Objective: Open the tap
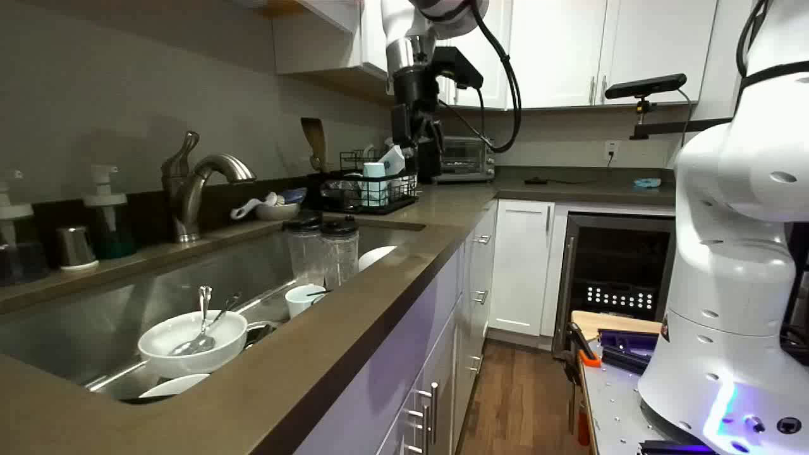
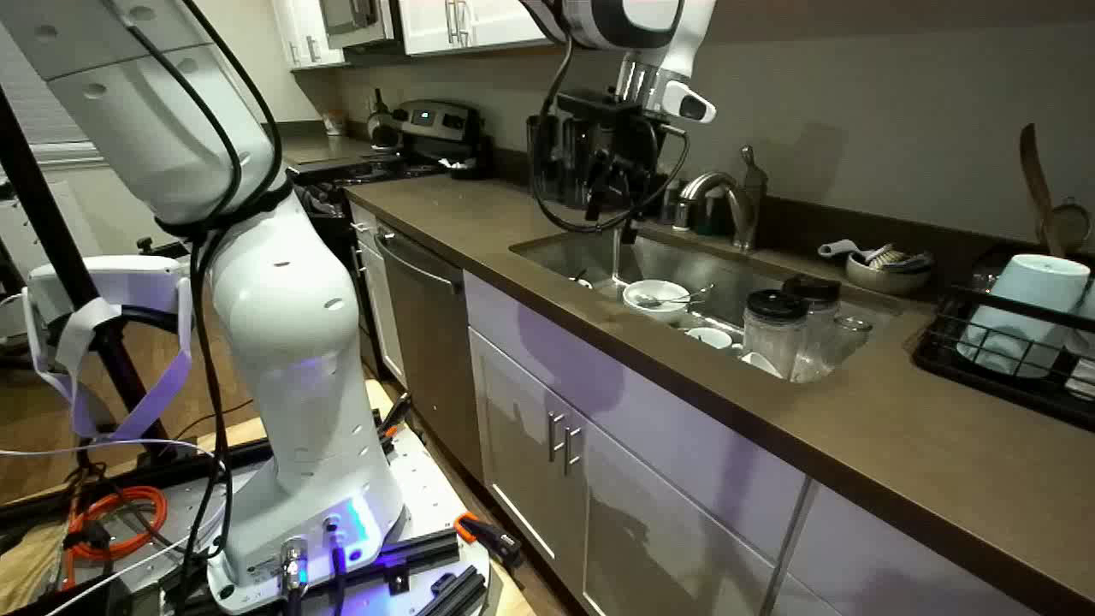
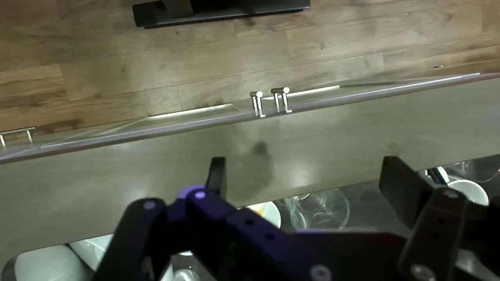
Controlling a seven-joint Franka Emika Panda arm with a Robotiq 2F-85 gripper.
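Observation:
The tap [image 1: 199, 183] is brushed steel with an arched spout and a lever handle [image 1: 180, 155] on top of its body. It stands behind the sink and also shows in an exterior view [image 2: 737, 210]. The lever points up; I cannot tell if water runs. My gripper [image 1: 417, 148] points down, high above the counter and apart from the tap, and it also shows in an exterior view [image 2: 613, 214]. In the wrist view the jaws [image 3: 304, 168] are wide apart with nothing between them, over the counter's front strip and sink edge. The tap is out of the wrist view.
The steel sink [image 1: 246, 272] holds a white bowl [image 1: 202, 363] with spoons, a mug [image 1: 300, 300] and clear jars [image 1: 306, 253] with black lids. Soap bottles [image 1: 110, 221] and a small bowl [image 1: 278, 212] flank the tap. A dish rack [image 1: 385, 205] stands further along.

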